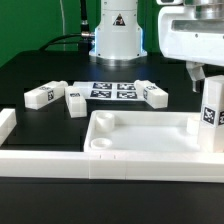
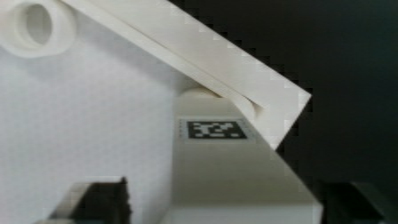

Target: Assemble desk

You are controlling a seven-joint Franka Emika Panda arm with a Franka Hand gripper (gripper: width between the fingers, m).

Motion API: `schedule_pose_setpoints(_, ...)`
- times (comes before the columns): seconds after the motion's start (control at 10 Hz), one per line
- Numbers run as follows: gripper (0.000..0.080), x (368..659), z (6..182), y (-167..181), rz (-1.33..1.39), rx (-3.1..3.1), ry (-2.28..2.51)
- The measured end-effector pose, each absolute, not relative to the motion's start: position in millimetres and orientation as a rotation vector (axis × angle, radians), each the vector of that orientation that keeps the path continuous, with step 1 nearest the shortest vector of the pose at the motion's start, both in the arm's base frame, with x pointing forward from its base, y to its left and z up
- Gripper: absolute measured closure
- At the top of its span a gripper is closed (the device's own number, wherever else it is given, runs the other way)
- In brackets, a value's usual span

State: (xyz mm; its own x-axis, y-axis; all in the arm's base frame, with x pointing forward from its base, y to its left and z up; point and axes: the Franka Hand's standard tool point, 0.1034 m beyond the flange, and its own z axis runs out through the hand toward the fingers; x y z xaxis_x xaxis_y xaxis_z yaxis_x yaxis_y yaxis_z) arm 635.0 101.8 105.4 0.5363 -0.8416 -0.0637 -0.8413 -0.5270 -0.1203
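Observation:
The white tray-like tabletop [image 1: 140,132] lies at the front of the table, with a round socket [image 1: 100,146] at its near corner. My gripper [image 1: 206,78] is at the exterior view's right, open around a white block leg [image 1: 211,115]. The leg stands upright by itself at the tabletop's right end. In the wrist view the tagged leg [image 2: 217,150] fills the space between my fingers [image 2: 102,200], above the tabletop [image 2: 89,110] and one of its corner sockets [image 2: 36,28]. Whether the leg's lower end is seated in a socket is hidden.
Three more legs lie on the black table behind the tabletop: two at the left [image 1: 45,95] [image 1: 75,100] and one at the right [image 1: 153,95]. The marker board [image 1: 113,90] lies between them. White border bars [image 1: 40,160] run along the front and left.

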Motion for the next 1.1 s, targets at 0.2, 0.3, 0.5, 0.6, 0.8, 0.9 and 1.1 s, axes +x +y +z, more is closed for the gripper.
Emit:
schedule_pose_setpoints(0.2,0.0191,634.6,104.6,101.5,-0.005,-2.741,1.247)
schedule_pose_setpoints(0.3,0.0158,634.5,104.6,101.6,-0.011,-2.777,1.164)
schedule_pose_setpoints(0.5,0.0152,634.5,104.4,101.4,-0.025,-2.855,0.961)
schedule_pose_setpoints(0.6,0.015,634.5,104.4,101.4,-0.031,-2.887,0.862)
schedule_pose_setpoints(0.8,0.015,634.2,104.1,99.8,-0.058,-2.988,0.575)
schedule_pose_setpoints(0.9,0.015,634.2,104.1,100.3,-0.063,-3.007,0.512)
schedule_pose_setpoints(1.1,0.015,635.8,105.6,99.9,-0.09,-3.08,0.17)
